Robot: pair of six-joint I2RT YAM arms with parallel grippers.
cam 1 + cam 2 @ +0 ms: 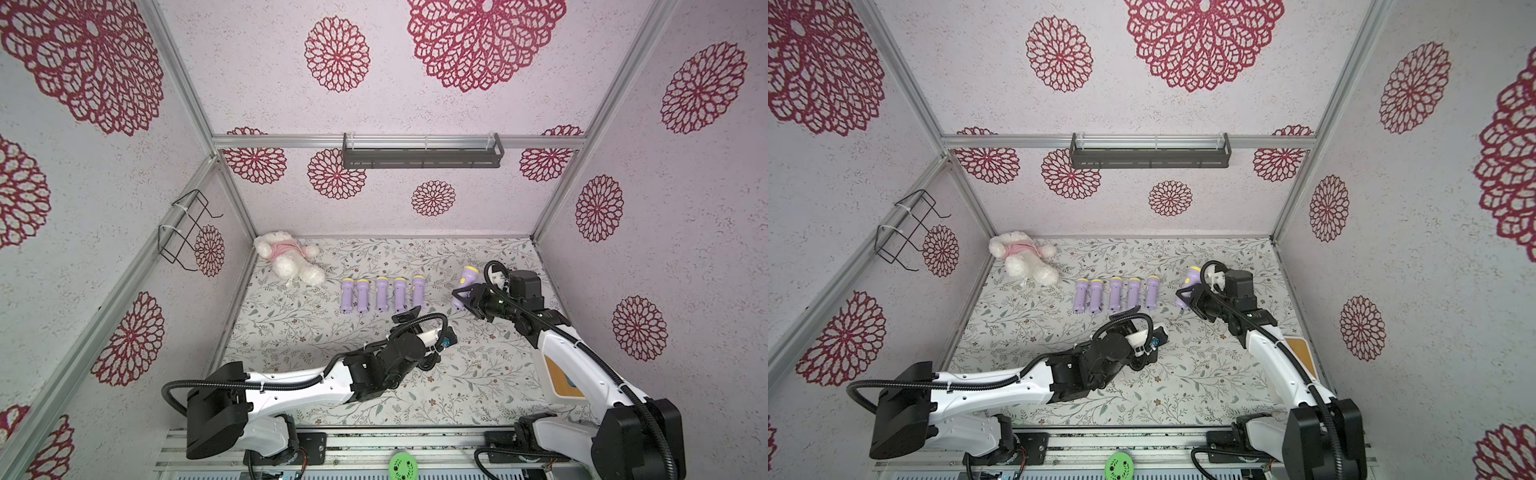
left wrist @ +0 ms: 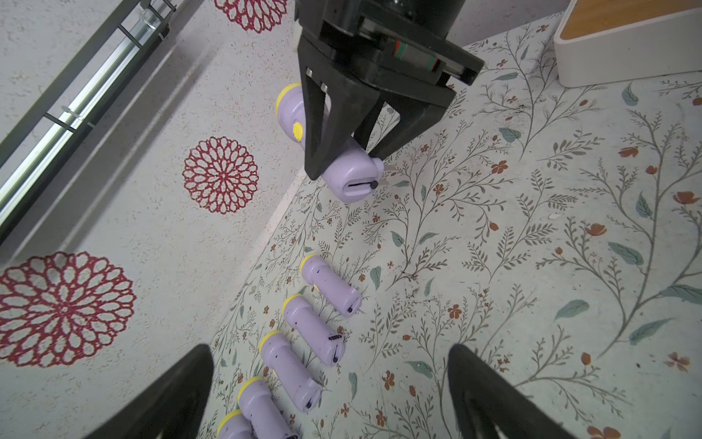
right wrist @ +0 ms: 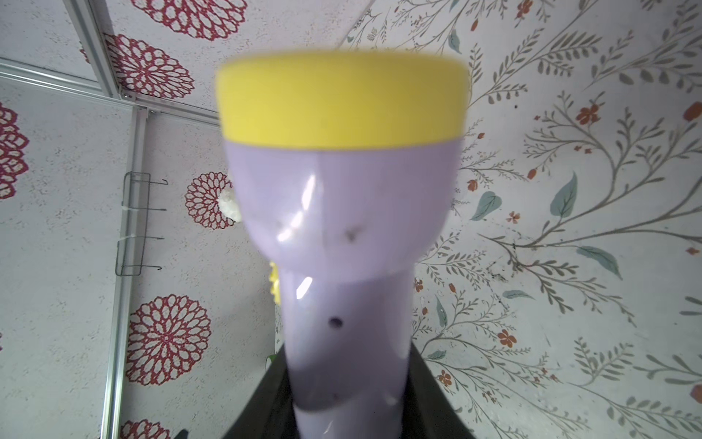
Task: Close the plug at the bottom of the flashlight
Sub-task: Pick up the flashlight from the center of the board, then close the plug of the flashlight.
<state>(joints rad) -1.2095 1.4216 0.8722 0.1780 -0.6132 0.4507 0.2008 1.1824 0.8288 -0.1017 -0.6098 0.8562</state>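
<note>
No word, brand, number or sign can be read in any view. The flashlight, seen close in the right wrist view, bears only dark specks. In a top view, the green disc at six o'clock carries a flower pattern, and the blue patch on the left arm, toward five o'clock, is too small to read.

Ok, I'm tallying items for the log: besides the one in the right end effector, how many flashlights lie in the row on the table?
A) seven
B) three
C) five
C: five flashlights lie side by side in the row, while the right end effector grips a sixth flashlight apart from them.
</note>
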